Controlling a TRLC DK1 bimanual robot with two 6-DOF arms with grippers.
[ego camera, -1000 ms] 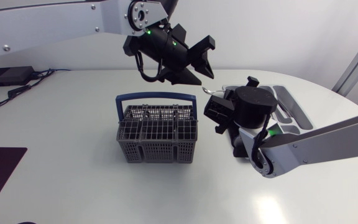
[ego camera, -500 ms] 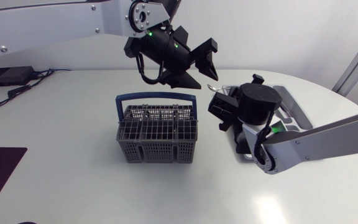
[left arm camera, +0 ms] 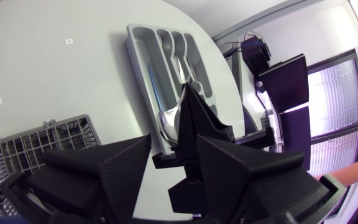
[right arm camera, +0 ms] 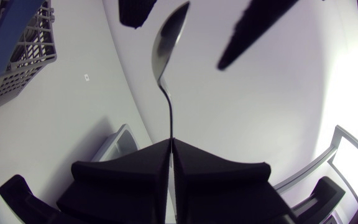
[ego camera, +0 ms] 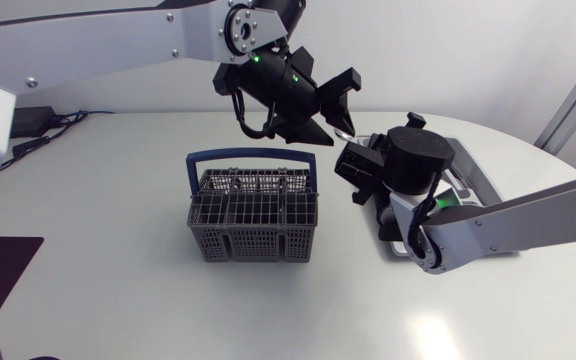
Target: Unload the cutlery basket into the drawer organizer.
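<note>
Since the earlier frame the left gripper (ego camera: 330, 125) has barely moved, staying beside the spoon (right arm camera: 166, 43) that the right gripper (right arm camera: 171, 149) holds up. From above, the right arm covers most of the drawer organizer (left arm camera: 143, 59) and the spoon is a mere glint; the pieces lying in the organizer's compartments are too small to name. The right gripper is clamped tight on the spoon's thin handle, bowl pointing out ahead of it. The left gripper's fingers (right arm camera: 260, 31) stand wide apart either side of the bowl, holding nothing. The basket stands upright on the white table (ego camera: 98, 260), near the organizer
</note>
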